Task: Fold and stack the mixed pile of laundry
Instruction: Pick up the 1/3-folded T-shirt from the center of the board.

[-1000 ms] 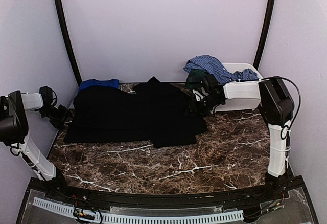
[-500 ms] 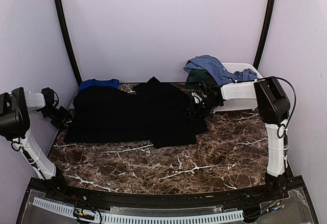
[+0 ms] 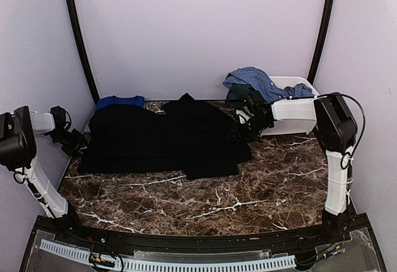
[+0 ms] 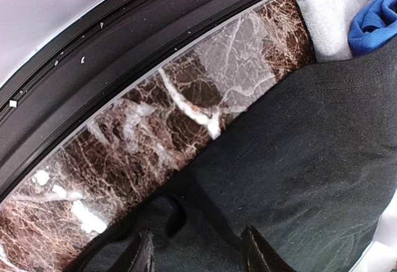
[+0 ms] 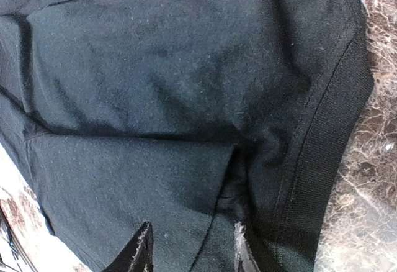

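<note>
From above, the black garment (image 3: 161, 138) lies spread across the middle of the marble bench (image 3: 248, 185). It looks laid flat so it can be folded. The left end effector (image 3: 75, 141) is at its left edge and the right end effector (image 3: 242, 126) at its right edge, one at each side so that both ends can be lifted together. The royal-blue tee (image 3: 120, 101) peeks out behind it at upper left. The blue checked shirt (image 3: 257, 81) and the plaid piece (image 3: 239, 95) are heaped over the white bin (image 3: 286, 81) at upper right, apparently waiting their turn.

The left wrist view shows the left end effector (image 4: 198, 253) at the bottom edge, its fingers (image 4: 139, 256) astride the garment's (image 4: 298, 160) border. The cloth puckers up into the gap and its edge is raised off the bench (image 4: 186, 92), but the fingers are not yet clamped on the fabric. The tee (image 4: 375, 17) shows at upper right.

In the right wrist view, black cloth (image 5: 155, 67) fills the frame, with its ribbed hem (image 5: 335, 141) running down the right side. A crease runs down into the right end effector (image 5: 191, 250) at the bottom, which is still open around a fold just inside that hem.
</note>
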Motion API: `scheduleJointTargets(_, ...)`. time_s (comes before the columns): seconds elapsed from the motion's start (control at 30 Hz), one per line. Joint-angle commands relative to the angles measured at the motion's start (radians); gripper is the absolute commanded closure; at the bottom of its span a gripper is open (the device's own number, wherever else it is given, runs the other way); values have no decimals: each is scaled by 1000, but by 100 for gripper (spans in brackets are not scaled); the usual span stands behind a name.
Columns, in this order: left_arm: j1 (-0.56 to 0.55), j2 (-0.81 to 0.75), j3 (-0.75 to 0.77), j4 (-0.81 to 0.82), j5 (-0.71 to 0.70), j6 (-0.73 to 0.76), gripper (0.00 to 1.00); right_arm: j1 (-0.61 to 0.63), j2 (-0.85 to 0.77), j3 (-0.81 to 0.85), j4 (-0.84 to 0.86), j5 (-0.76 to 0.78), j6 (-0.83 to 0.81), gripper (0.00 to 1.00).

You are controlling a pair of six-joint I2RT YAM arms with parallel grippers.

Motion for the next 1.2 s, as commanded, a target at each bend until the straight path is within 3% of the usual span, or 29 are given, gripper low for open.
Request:
scheduleJointTargets(0.0,5,-17,11,6,-12,-2,53,5,25,24,19,-26,-1,60)
scheduleJointTargets(0.57,5,-22,16,5,-19,-4,52,37,71,58,23,-78,24,64)
scheduleJointTargets(0.77,5,-24,14,2,-22,-5,53,41,-2,19,41,-79,32,82)
scheduleJointTargets(0.93,18,-46,-13,14,-40,-15,63,40,-10,9,44,-63,31,100)
scheduleJointTargets(1.0,24,-52,-15,15,-46,-13,68,38,-18,3,52,-58,32,100)
scheduleJointTargets(1.17,29,-37,1,13,-41,-9,71,35,-32,-10,67,-55,31,100)
